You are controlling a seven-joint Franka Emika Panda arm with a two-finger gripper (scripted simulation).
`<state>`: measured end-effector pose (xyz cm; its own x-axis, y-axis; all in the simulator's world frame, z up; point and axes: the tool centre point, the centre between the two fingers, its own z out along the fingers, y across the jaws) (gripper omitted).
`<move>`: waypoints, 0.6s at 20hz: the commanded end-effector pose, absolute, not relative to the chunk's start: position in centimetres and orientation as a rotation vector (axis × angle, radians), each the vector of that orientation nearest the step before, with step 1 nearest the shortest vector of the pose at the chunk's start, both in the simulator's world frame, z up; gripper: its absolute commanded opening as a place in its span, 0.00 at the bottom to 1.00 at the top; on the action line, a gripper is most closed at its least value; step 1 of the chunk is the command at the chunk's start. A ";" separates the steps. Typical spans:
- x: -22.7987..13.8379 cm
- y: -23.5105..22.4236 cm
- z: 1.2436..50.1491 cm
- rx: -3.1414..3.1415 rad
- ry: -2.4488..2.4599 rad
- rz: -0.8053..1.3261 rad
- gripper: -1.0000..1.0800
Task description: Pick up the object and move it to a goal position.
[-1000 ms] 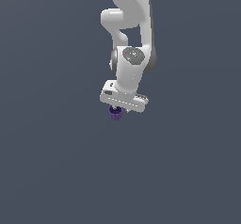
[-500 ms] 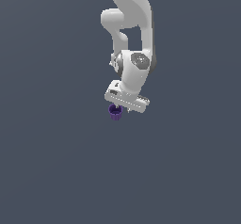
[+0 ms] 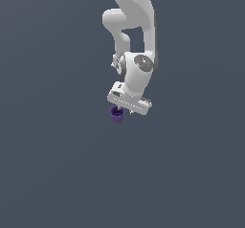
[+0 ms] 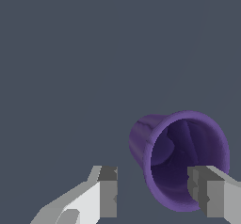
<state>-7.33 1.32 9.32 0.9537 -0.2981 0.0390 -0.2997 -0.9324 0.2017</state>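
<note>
The object, a small dark-purple ribbed cup, sits just under the end of the white hand nearest the exterior view's left. In the wrist view the cup shows its open top towards the camera. My gripper is open, fingers wide apart. One finger stands outside the cup with a small gap to its wall. The other finger overlaps the cup's opening near the rim. I cannot tell whether either finger touches it. In the exterior view the gripper is mostly hidden by the hand.
Plain dark grey-blue surface all around in both views. The white arm comes down from the top of the exterior view. No goal marker shows.
The wrist and hand have shifted slightly to the exterior view's right and tilted a little. The cup has stayed in nearly the same place under the hand.
</note>
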 end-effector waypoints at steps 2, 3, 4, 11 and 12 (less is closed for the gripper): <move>-7.4 1.2 8.6 2.900 -0.450 0.011 0.62; -7.4 1.1 8.2 2.900 -0.450 0.011 0.62; -7.5 1.0 7.7 2.900 -0.450 0.011 0.62; -7.6 0.7 6.5 2.899 -0.451 0.011 0.00; -7.6 0.7 6.5 2.899 -0.451 0.011 0.00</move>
<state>-7.58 0.70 6.55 0.9530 -0.3003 0.0388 -0.3018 -0.9315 0.2031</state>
